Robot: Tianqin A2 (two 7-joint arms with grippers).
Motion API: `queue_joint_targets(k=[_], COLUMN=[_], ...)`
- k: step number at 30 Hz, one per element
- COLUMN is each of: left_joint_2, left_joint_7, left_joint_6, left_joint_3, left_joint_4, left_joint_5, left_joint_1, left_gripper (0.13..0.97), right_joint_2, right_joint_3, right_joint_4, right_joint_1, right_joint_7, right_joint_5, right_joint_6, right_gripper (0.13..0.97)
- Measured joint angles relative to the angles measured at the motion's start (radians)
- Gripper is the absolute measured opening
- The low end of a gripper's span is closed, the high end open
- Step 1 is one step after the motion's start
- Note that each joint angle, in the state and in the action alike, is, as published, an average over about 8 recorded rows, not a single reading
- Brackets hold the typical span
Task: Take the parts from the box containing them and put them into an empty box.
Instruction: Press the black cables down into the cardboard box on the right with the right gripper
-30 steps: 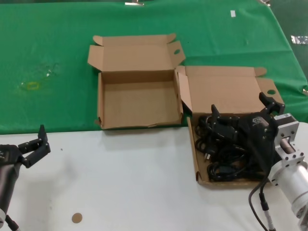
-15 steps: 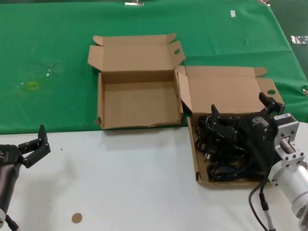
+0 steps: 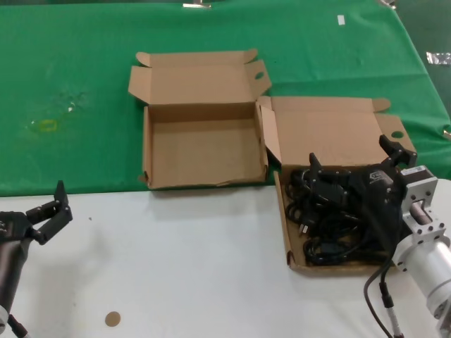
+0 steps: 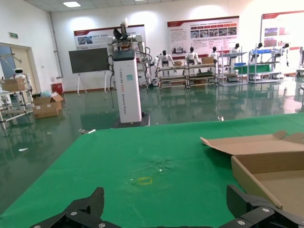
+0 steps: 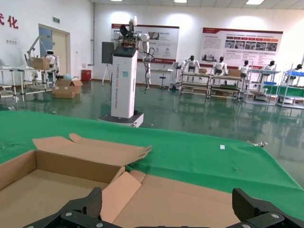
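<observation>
- While the left arm waits at the near left of the white table (image 3: 197,267), the left gripper (image 3: 51,211) hangs well above the tabletop with its fingers spread apart, holding nothing.
- Right gripper (image 3: 356,172) sits over the box containing them (image 3: 331,127) at the right, fingers wide apart, one tip over the cables, the other near the lid's round-holed ear.
- Parts (image 3: 331,225) are a tangle of black cables and plugs filling that box's tray, directly under and partly hidden by the right gripper; cannot tell whether the fingers touch them.
- Nothing is clamped between the right fingers.
- An empty box (image 3: 201,151) lies on the green cloth (image 3: 70,84), to the left of the full box and just beside it, lid folded back, tray bare.
- Empty box is well apart from the left gripper, farther back and to its right.
- Full box's front overhangs onto the white table; its tall side flap stands up next to the empty box's right wall.
- Small brown disc (image 3: 112,319) lies on the white table near the left arm.
- Left wrist view: both fingertips (image 4: 90,209) spread, empty box's corner (image 4: 266,166) ahead on the cloth.
- Right wrist view: fingertips (image 5: 85,206) apart over the cardboard lid (image 5: 180,194).
</observation>
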Motion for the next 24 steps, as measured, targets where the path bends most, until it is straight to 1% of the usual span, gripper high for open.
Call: queue_joint_targets(k=[2, 6, 10, 14, 15, 23, 24], left_joint_2=[0.0, 0.0, 0.0, 0.0, 0.0, 0.0, 0.0], left_joint_7=[0.0, 0.0, 0.0, 0.0, 0.0, 0.0, 0.0], left_joint_6=[0.0, 0.0, 0.0, 0.0, 0.0, 0.0, 0.0], left_joint_3=[0.0, 0.0, 0.0, 0.0, 0.0, 0.0, 0.0], left_joint_4=[0.0, 0.0, 0.0, 0.0, 0.0, 0.0, 0.0], left_joint_5=[0.0, 0.0, 0.0, 0.0, 0.0, 0.0, 0.0], left_joint_1=[0.0, 0.0, 0.0, 0.0, 0.0, 0.0, 0.0], left_gripper=[0.907, 0.907, 0.843, 0.779, 0.779, 0.578, 0.578], right_joint_2=[0.003, 0.017, 0.057, 0.133, 0.156, 0.336, 0.357], right_joint_3=[-0.003, -0.012, -0.029, -0.061, -0.069, -0.123, -0.128], right_joint_4=[0.0, -0.001, 0.001, 0.003, 0.003, -0.009, -0.011], right_joint_1=[0.002, 0.008, 0.02, 0.043, 0.05, 0.126, 0.136], right_joint_7=[0.0, -0.002, -0.004, 0.014, 0.021, 0.073, 0.079], right_joint_5=[0.0, -0.006, -0.017, -0.028, -0.032, -0.099, -0.111], right_joint_6=[0.002, 0.002, -0.008, -0.024, -0.029, -0.126, -0.145], right_gripper=[0.966, 0.966, 0.966, 0.966, 0.966, 0.966, 0.966])
